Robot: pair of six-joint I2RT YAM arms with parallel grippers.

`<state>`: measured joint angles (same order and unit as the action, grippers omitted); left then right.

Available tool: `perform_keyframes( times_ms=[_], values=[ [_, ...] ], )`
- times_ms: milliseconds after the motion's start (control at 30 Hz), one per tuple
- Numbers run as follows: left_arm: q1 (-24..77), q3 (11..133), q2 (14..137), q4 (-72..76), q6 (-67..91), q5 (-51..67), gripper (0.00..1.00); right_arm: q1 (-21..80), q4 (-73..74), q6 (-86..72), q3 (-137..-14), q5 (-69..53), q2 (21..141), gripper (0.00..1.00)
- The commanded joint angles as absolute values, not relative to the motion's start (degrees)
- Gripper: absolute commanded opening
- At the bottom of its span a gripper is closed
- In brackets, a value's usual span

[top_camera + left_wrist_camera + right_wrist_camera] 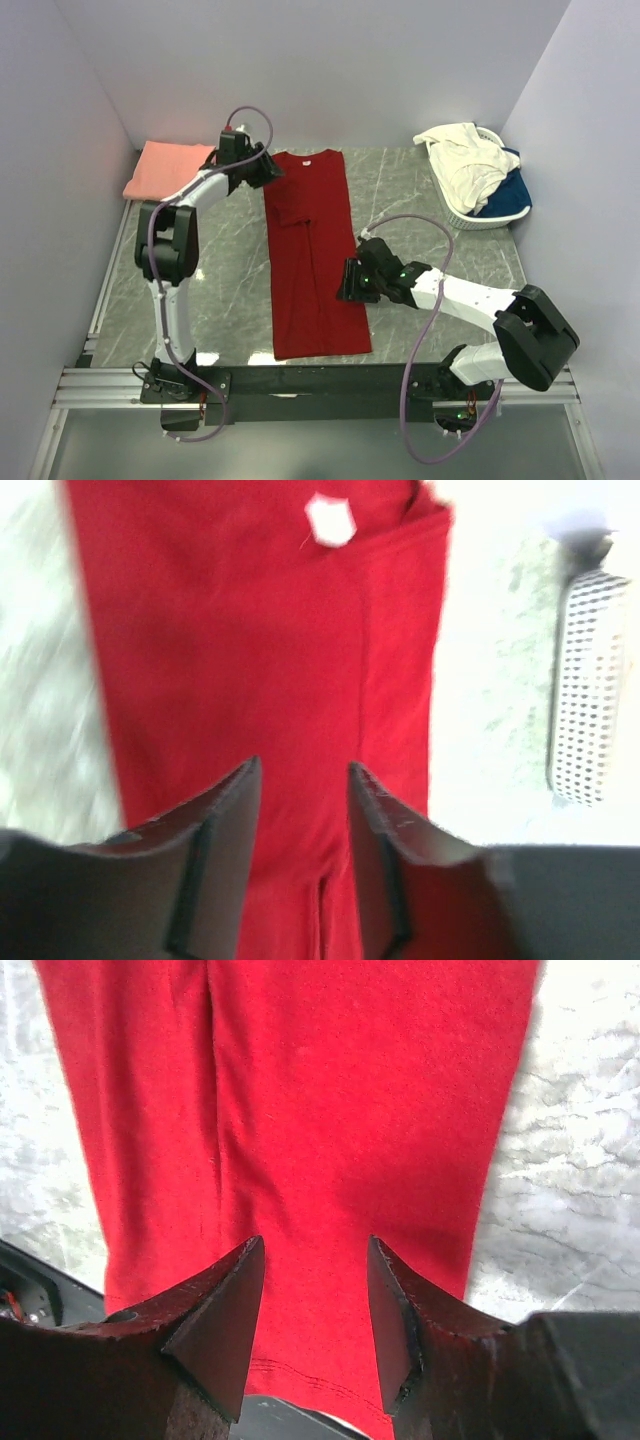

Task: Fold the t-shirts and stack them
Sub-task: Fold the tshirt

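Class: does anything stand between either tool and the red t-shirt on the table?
Nothing visible does. The left tool and the right tool are both directly over the red t-shirt, jaws apart, nothing in them.

red tee (310,250): shoulder corner sits under the left gripper (266,170), right edge partly behind the right gripper (350,282)
pink tee (165,168): right corner hidden by the left arm (200,190)
blue tee (505,190): mostly buried under the cream one (465,160)
neck label (330,520): blurry white blob, unreadable
basket (585,680): washed out, top lost in glare
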<state>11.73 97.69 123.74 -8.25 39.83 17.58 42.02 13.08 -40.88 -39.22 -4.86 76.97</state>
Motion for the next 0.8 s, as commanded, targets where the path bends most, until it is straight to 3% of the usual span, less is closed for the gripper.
perform_keyframes(
  times_ms=[0, 67, 233, 333, 500, 767],
  values=[
    [14.14, 87.92, 115.07, -6.69, 42.09, 10.75, 0.43, 42.45, 10.73, -40.96, -38.32, -3.52, 74.71, 0.53],
    [15.55, 79.65, 109.63, -4.66, 44.03, 7.84, 0.42, 43.06, 11.07, -40.7, -38.76, -2.99, 74.88, 0.52],
    [18.54, 63.41, 100.56, -2.38, 49.64, 2.21, 0.24, 46.31, 12.83, -39.99, -40.17, -0.97, 74.53, 0.52],
    [20.65, 57.41, 96.08, -0.44, 50.36, 1.76, 0.22, 49.04, 13.18, -40.52, -39.99, -0.09, 74.36, 0.52],
    [26.27, 56.34, 96.33, -1.41, 50.45, 0.17, 0.21, 50.71, 11.25, -42.01, -38.15, -0.09, 75.75, 0.52],
    [26.81, 60.72, 105.9, -6.41, 51.33, -1.67, 0.2, 50.62, 10.46, -42.28, -36.91, 1.93, 79.18, 0.51]
  ],
)
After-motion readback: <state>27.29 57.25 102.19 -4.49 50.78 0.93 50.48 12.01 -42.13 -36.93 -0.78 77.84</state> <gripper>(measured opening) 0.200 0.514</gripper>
